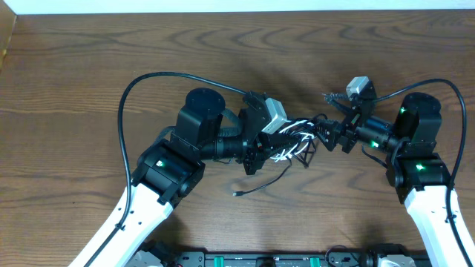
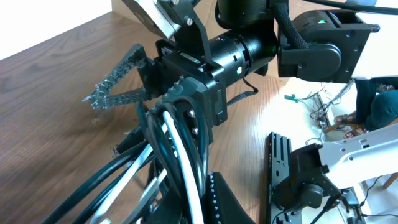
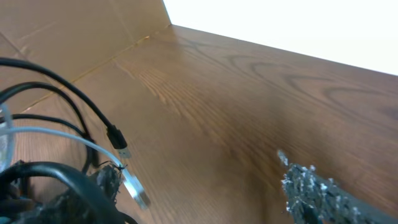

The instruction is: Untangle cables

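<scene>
Cables [image 1: 297, 141] sit pinched in the left gripper [image 1: 286, 144]; beside them the right gripper [image 1: 328, 133] gapes empty, seemingly needing one strand singled out next.

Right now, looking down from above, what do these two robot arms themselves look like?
The left arm and right arm match: white lower shells, then black rounded joint housings with small green lights. A thick black cable loops alongside each. A small grey camera box sits at each wrist. The fingers are slim, with rough silvery toothed faces.
</scene>
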`<state>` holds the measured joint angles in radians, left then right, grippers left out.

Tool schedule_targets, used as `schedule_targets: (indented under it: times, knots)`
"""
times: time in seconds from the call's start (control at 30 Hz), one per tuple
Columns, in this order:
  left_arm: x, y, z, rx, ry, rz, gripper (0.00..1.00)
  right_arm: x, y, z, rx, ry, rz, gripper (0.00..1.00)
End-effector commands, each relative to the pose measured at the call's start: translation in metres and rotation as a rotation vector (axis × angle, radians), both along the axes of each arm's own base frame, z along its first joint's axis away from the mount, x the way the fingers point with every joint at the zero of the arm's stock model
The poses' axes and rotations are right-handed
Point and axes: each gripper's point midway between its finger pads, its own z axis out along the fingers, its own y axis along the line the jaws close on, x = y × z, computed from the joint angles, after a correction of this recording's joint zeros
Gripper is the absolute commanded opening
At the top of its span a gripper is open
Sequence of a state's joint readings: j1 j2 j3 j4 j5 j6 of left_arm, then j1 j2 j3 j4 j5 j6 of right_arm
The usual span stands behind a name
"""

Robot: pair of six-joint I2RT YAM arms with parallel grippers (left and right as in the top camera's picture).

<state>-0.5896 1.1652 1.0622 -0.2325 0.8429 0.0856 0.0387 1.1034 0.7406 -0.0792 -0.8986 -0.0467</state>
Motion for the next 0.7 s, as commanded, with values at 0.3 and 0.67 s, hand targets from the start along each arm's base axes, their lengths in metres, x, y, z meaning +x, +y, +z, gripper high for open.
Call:
schedule_targets:
  times: [0.3, 0.67]
  knots:
    - [-0.001, 0.000, 0.024, -0.052, -0.065, -0.024, 0.08, 0.029, -0.037, -0.020, -0.069, 0.114, -0.309, 0.99]
    - [0.053, 0.080, 0.034, -0.021, -0.092, 0.306, 0.07, 0.015, -0.165, -0.092, -0.211, 0.497, -1.094, 0.99]
